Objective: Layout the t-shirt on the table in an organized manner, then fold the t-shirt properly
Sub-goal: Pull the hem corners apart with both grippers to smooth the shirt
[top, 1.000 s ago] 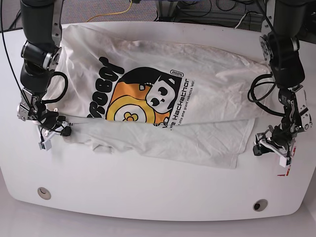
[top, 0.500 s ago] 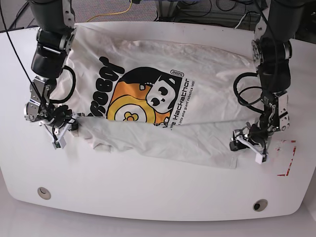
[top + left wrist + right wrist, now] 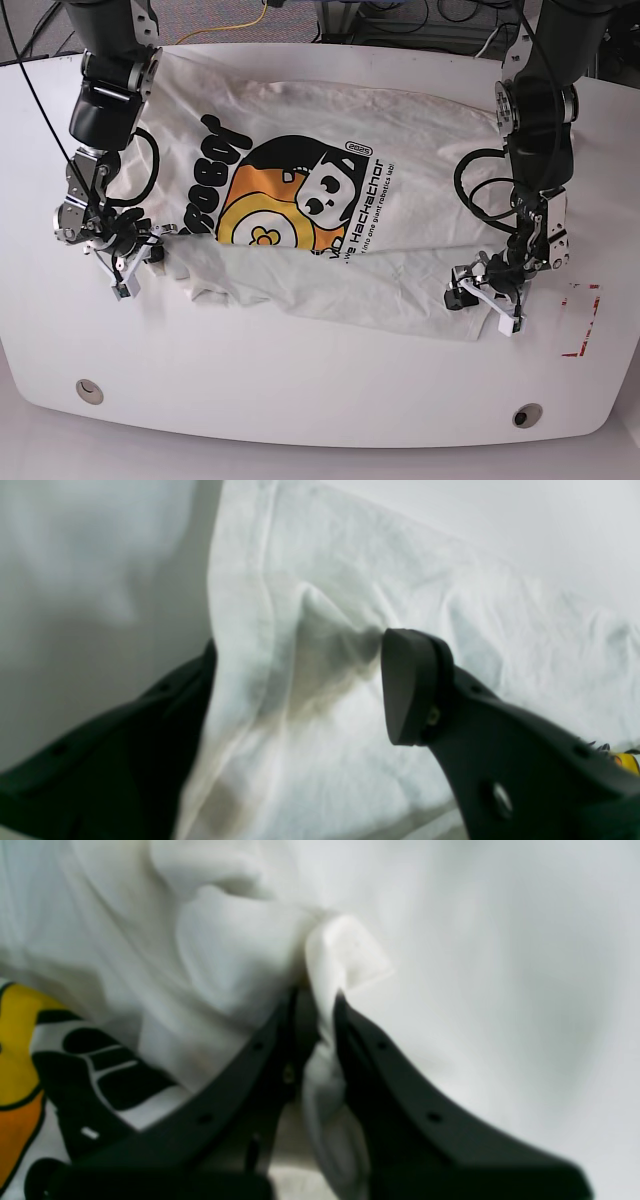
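Observation:
The white t-shirt [image 3: 330, 200] lies print side up on the table [image 3: 300, 390], its lower part folded up over the print in a rumpled band along the front. At the shirt's left edge in the base view, my right gripper [image 3: 128, 268] is shut on a pinched fold of white cloth [image 3: 345, 955]; the right wrist view shows the right gripper [image 3: 325, 1010] with the print's black and orange beside it. My left gripper [image 3: 487, 298] stands at the shirt's lower right corner. In the left wrist view the left gripper [image 3: 300, 690] is open, with the hem edge lying between its jaws.
Two round grommet holes [image 3: 89, 390] [image 3: 526, 415] sit near the table's front edge. Red tape marks [image 3: 582, 320] lie just right of the left gripper. Cables, one of them yellow [image 3: 240, 25], run on the floor behind the table.
Both arms have swung inward. The left gripper moved from beside the red tape onto the shirt's corner. The right gripper carried its pinched edge to the right, narrowing the shirt.

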Robot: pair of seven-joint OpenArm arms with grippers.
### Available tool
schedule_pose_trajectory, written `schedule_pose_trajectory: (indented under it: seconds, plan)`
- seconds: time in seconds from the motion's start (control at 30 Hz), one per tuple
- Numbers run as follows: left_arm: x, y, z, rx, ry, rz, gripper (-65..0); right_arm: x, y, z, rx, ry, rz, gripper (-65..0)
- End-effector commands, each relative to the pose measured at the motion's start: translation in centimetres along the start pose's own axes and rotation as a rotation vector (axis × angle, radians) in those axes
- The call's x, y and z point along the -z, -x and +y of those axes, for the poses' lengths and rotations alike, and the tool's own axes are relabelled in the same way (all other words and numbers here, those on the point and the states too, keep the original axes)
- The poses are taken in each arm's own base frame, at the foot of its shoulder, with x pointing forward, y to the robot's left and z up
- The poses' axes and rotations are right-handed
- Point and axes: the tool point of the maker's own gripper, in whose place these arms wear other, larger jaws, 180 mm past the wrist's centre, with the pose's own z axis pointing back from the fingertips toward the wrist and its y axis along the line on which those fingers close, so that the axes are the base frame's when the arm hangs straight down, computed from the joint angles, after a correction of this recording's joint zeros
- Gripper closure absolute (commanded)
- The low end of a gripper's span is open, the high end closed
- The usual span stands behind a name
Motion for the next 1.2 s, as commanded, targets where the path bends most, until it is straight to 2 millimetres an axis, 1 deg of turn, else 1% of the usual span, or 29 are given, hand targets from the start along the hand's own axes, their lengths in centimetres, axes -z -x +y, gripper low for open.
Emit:
schedule_pose_trajectory:
  seconds: [0.0, 0.03, 0.1, 0.17, 0.23, 0.3, 0.33, 0.4, 0.53, 0.6, 0.63, 0.67, 0.73, 0.77, 0.8, 0.87, 0.9, 1.0, 1.07, 1.17]
  plan:
    - [-0.3, -2.7, -0.4, 0.014, 0.01, -0.058, -37.1, -0.9, -2.4, -1.0, -0.01, 0.02, -0.059, -0.8]
    - [-0.3, -2.7, -0.3, 0.015, 0.009, -0.058, -36.7, -0.9, -2.4, -1.0, -0.01, 0.02, -0.059, -0.8]
    - [-0.3, -2.7, -0.2, 0.015, 0.006, -0.058, -32.2, -0.9, -2.4, -1.0, -0.01, 0.02, -0.059, -0.8]
    - [-0.3, -2.7, -0.1, 0.011, -0.001, -0.058, -21.4, -0.9, -2.4, -1.0, -0.01, 0.02, -0.059, -0.8]
    - [-0.4, -2.8, 0.1, 0.009, -0.006, -0.06, -11.9, -0.9, -2.4, -1.0, -0.01, 0.02, -0.059, -0.8]
    - [-0.4, -2.8, 0.0, 0.01, -0.006, -0.062, -4.6, -1.0, -2.4, -1.0, -0.011, 0.02, -0.06, -0.8]
    - [-0.4, -2.8, 0.0, 0.011, -0.006, -0.061, -2.5, -1.0, -2.5, -1.0, -0.012, 0.021, -0.061, -0.8]
    - [-0.4, -3.0, 0.0, 0.014, -0.006, -0.067, -1.0, -1.1, -2.7, -1.0, -0.015, 0.022, -0.067, -0.8]
    - [-0.5, -3.4, -0.1, 0.013, -0.002, -0.076, 0.0, -1.9, -4.0, -1.2, -0.045, 0.042, -0.097, -0.8]
    - [-1.0, -4.6, -0.4, 0.034, -0.001, -0.106, 0.0, -2.5, -4.5, -1.3, -0.066, 0.057, -0.09, -0.8]
    - [-1.5, -5.8, -0.7, 0.053, 0.003, -0.139, 0.0, -3.1, -4.8, -1.5, -0.08, 0.072, -0.083, -0.8]
    - [-1.8, -6.2, -0.8, 0.06, 0.002, -0.152, 0.0, -3.4, -5.1, -1.5, -0.09, 0.079, -0.083, -0.8]
    - [-3.7, -7.4, 0.3, 0.09, -0.026, -0.174, 0.0, -5.1, -6.5, -2.2, -0.131, 0.123, -0.1, -0.8]
    - [-4.3, -7.9, 0.5, 0.099, -0.035, -0.184, 0.0, -5.7, -7.0, -2.4, -0.144, 0.136, -0.109, -0.8]
    - [-5.6, -9.1, 0.7, 0.118, -0.046, -0.206, 0.0, -6.7, -8.0, -2.6, -0.171, 0.16, -0.128, -0.8]
    - [-6.7, -10.5, 0.3, 0.143, -0.049, -0.235, 0.0, -7.7, -9.1, -2.6, -0.194, 0.182, -0.148, -0.8]
    - [-8.0, -12.1, -0.3, 0.184, -0.047, -0.269, 0.0, -8.6, -10.0, -2.6, -0.216, 0.204, -0.165, -0.8]
    - [-10.0, -14.0, -1.4, 0.262, -0.036, -0.31, 0.0, -10.5, -12.2, -2.8, -0.249, 0.25, -0.192, -0.8]
    - [-11.6, -15.2, -1.5, 0.323, -0.045, -0.334, 0.0, -11.8, -13.1, -3.3, -0.268, 0.286, -0.194, -0.8]
    - [-13.3, -16.4, -2.1, 0.386, -0.054, -0.358, 0.0, -13.7, -14.5, -4.1, -0.288, 0.329, -0.213, -0.8]
